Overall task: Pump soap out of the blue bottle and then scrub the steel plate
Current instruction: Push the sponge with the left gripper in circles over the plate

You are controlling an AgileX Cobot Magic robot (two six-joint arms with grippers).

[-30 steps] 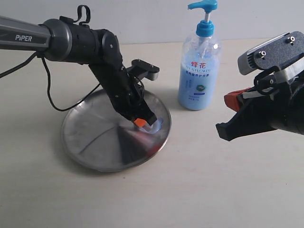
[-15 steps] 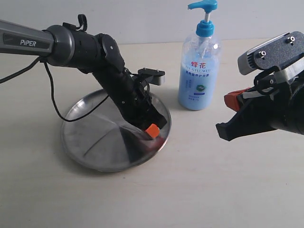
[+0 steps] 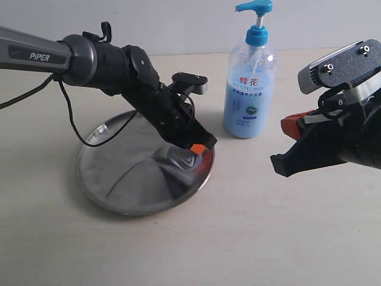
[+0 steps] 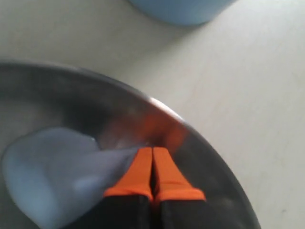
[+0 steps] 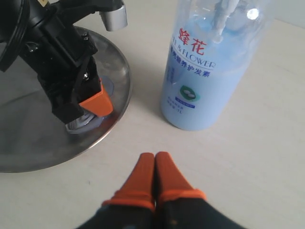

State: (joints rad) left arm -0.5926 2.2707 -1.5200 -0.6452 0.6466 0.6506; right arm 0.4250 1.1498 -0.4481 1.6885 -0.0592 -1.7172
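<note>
Pinched left hand (image 3: 194, 152) at steel plate (image 3: 110, 179) rim, blue bottle (image 3: 249, 95) near

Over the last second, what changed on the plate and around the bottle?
The left claw, shut, slid across the steel plate toward the rim nearest the blue bottle, passing over the soap, which now lies smeared on the claw's centre side. Nothing was grasped or released. The plate, bottle and shut right claw stayed put.
</note>
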